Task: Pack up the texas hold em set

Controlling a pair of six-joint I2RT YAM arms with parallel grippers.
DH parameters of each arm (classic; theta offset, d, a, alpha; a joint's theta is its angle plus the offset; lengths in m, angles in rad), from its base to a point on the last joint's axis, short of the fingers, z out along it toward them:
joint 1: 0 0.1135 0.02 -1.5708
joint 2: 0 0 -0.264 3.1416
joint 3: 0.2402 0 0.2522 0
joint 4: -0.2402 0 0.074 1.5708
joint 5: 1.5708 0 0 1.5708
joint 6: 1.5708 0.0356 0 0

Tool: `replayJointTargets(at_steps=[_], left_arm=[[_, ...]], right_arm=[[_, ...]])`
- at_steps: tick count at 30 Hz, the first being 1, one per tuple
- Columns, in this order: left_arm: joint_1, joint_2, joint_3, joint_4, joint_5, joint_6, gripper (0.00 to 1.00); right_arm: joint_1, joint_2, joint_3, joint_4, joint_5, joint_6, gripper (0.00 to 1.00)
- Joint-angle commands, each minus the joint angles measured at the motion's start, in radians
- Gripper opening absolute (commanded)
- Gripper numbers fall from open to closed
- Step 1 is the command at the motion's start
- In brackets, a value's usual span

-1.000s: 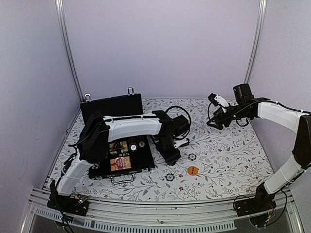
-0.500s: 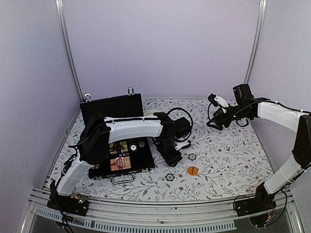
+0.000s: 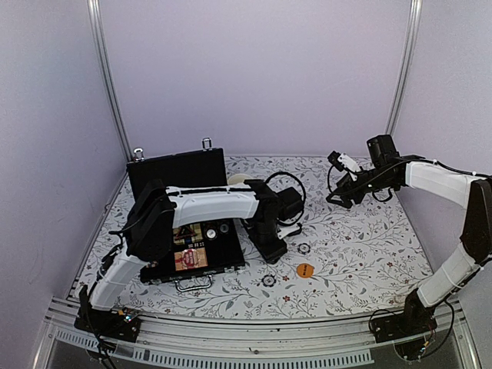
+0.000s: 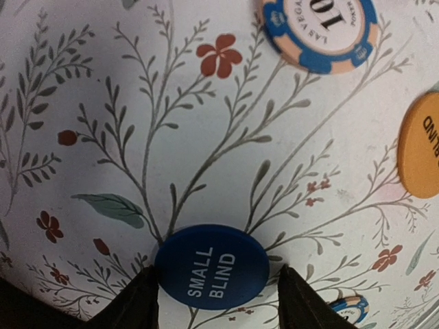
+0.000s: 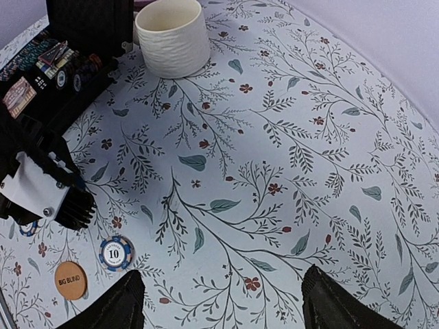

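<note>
Now: we have the left fingers (image 4: 137, 308) low over the worktop (image 4: 137, 89), apart, one on each side of the blue small-blind button (image 4: 211, 267). No squeeze shows yet.
Change: compared with a second ago, the left wrist has shifted slightly toward the case (image 3: 178, 171), and the right arm has barely moved. The loose pieces lie where they lay.
Meaning: we judge that picking up this button is about to begin.
Right fingers (image 5: 116, 308): wide apart, holding nothing, well above the worktop.
Nearby: the blue 10 chip (image 4: 319, 27) and the orange big-blind button (image 4: 422, 154).
Case: open at the left, with card decks (image 3: 187, 258) inside.
Remaining: put the loose pieces in and close the lid.
</note>
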Motion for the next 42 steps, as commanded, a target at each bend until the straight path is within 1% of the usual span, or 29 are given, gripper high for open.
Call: replayJointTargets(at_steps=[1,11,19,24,29,32,38,42], left_arm=[[-0.011,0.036,0.015,0.001,-0.007,-0.002,0.60],[-0.009,0.056,0.006,0.027,0.023,0.006,0.58],[-0.005,0.059,-0.004,0.029,0.018,0.005,0.48],[0.000,0.017,-0.019,0.038,-0.009,-0.002,0.45],[0.011,-0.054,-0.049,0.039,-0.014,-0.014,0.44],[0.026,-0.131,-0.094,0.039,-0.030,-0.032,0.44],[0.067,-0.316,-0.253,0.043,-0.072,-0.085,0.45],[0.107,-0.429,-0.401,0.062,-0.097,-0.119,0.45]], right_arm=[[-0.001,0.014,0.020,-0.015,-0.020,-0.011,0.77],[0.005,0.024,0.024,-0.024,-0.022,-0.015,0.76],[0.007,0.031,0.027,-0.031,-0.022,-0.019,0.76],[0.011,0.037,0.028,-0.033,-0.022,-0.023,0.76],[0.019,0.042,0.030,-0.036,-0.019,-0.024,0.76],[0.019,0.042,0.030,-0.036,-0.018,-0.023,0.76],[0.028,0.045,0.031,-0.037,-0.018,-0.026,0.76],[0.034,0.049,0.033,-0.039,-0.017,-0.025,0.76]])
